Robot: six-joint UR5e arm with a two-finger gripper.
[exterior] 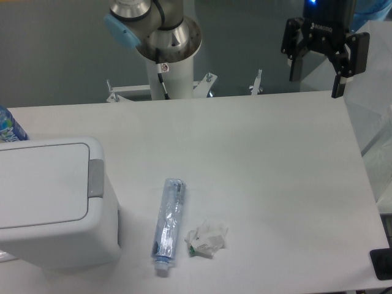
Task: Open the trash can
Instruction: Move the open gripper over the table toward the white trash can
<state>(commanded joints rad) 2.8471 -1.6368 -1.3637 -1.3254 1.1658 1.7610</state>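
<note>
Nothing sits in the tool (316,77), which hangs wide-jawed above the worktop (257,159); the trash can (52,202) stands shut, well away on the opposite side, grey latch (95,178) facing it for pressing.

Bottle (168,225) behind trash can (52,202)

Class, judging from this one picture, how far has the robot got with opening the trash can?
Nothing looks done: the trash can has its lid flat and shut. The gripper hangs open and empty at the table's far right. Left: reach the grey latch and press it.
</note>
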